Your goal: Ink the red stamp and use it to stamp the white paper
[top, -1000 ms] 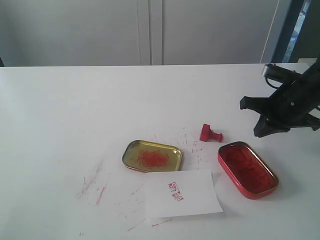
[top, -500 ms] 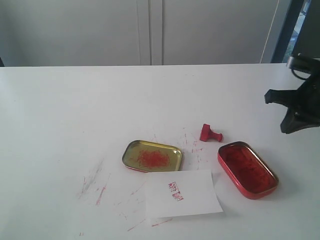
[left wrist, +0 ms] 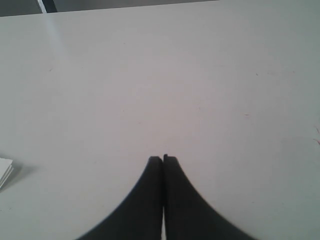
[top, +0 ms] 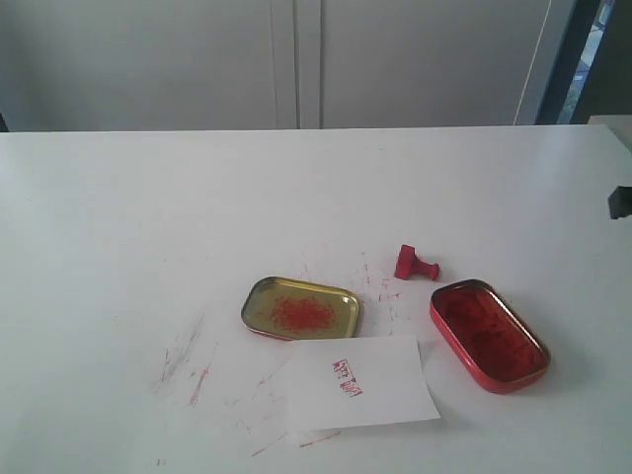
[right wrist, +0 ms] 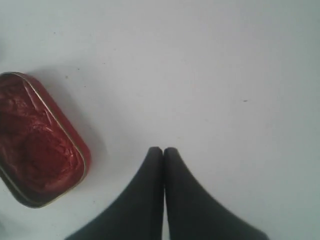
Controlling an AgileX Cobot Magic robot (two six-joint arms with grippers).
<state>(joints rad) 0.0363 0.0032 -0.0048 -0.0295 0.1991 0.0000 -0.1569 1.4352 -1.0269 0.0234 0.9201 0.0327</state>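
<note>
The red stamp [top: 416, 264] lies on its side on the table, between the two tins. The white paper [top: 359, 381] sits near the front edge and carries a red stamped mark. A red oblong tin of red ink [top: 488, 334] stands to its right, also visible in the right wrist view [right wrist: 35, 140]. My right gripper [right wrist: 163, 149] is shut and empty over bare table beside that tin; only a dark sliver of the right arm [top: 620, 201] shows at the exterior view's right edge. My left gripper [left wrist: 163, 158] is shut and empty over bare table.
A gold oblong tin with red smears [top: 301, 308] lies left of the stamp. Red ink streaks [top: 188, 365] mark the tabletop at front left. A white sheet's corner [left wrist: 5, 170] shows in the left wrist view. Grey cabinet doors stand behind the table.
The right arm has pulled away to the right, from beside the stamp to nearly out of the exterior view. Stamp, tins and paper have not moved.
</note>
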